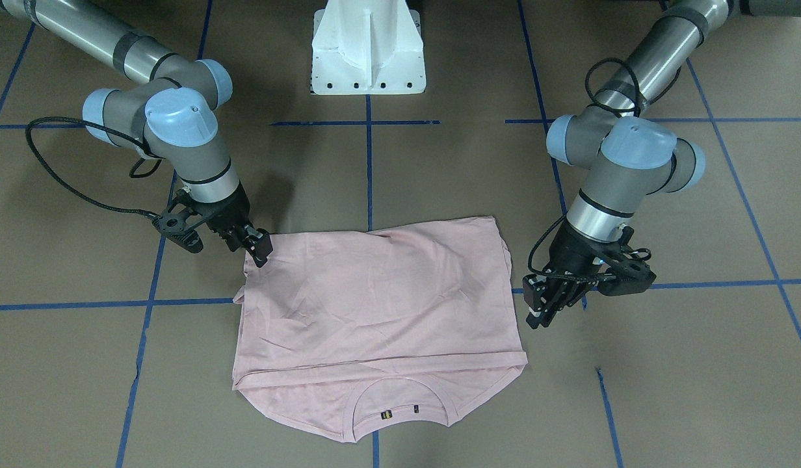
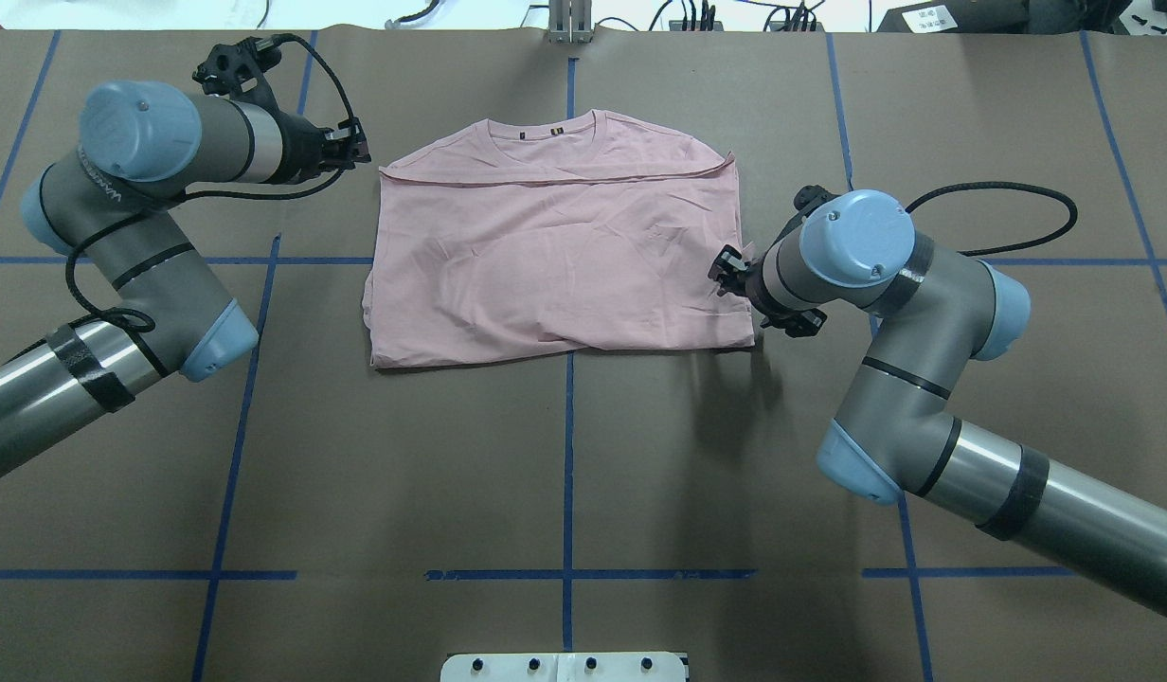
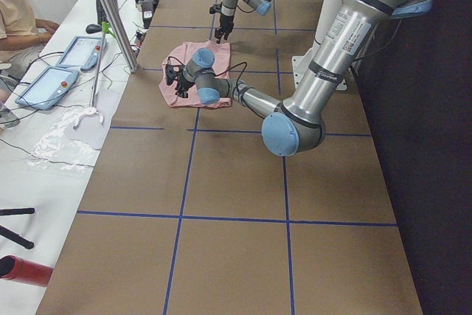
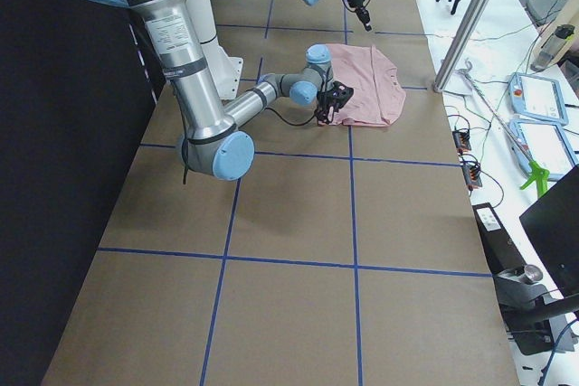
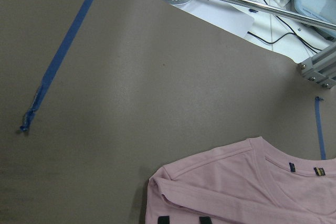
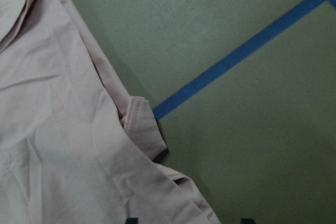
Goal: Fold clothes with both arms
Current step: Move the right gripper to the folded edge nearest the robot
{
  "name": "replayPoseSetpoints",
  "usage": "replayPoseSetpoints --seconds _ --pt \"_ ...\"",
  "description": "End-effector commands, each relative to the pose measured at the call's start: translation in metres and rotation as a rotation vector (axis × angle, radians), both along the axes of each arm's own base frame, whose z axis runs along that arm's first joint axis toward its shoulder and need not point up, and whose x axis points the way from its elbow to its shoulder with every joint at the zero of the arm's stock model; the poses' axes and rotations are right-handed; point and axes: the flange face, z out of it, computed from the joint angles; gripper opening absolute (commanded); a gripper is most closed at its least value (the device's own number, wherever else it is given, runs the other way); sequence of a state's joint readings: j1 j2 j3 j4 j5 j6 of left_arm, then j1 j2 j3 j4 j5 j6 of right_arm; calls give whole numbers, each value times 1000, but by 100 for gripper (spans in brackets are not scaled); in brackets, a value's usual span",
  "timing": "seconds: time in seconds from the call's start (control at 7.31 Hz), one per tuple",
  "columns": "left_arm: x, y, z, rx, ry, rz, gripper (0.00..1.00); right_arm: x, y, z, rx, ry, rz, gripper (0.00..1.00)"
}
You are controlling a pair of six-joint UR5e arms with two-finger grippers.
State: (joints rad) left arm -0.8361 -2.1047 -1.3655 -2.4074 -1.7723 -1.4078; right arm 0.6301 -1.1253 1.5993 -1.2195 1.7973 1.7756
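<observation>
The pale pink T-shirt [image 1: 381,305] lies flat on the brown table, folded so its hem sits just short of the collar [image 2: 546,128]; the print is hidden. My left gripper [image 1: 537,317] hovers open and empty just off the shirt's edge near the folded shoulder corner [image 5: 157,182]. In the left wrist view its fingertips [image 5: 163,219] show a small gap. My right gripper [image 1: 261,255] stands open at the opposite side, at the corner on the fold line. In the right wrist view its tips are wide apart over a small folded-over flap [image 6: 144,124] of the shirt's edge.
The white pedestal base [image 1: 368,52] stands behind the shirt. Blue tape lines [image 2: 568,455] grid the brown table cover. Beyond the table's far edge a side bench holds tablets [image 3: 44,82], cables and a metal post [image 3: 110,12]; a person [image 3: 18,5] sits there.
</observation>
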Motion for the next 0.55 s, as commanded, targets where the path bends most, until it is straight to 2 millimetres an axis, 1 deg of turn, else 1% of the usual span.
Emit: replayPoseSetpoints --seconds 0.0,0.14,0.41 --pt "0 1 -2 2 1 1 31 -4 8 7 -10 6 -8 70" --pt "0 1 -2 1 0 1 31 -7 11 9 -12 8 -15 68" --pt "1 1 -3 1 2 1 31 -9 21 11 -35 3 -5 40"
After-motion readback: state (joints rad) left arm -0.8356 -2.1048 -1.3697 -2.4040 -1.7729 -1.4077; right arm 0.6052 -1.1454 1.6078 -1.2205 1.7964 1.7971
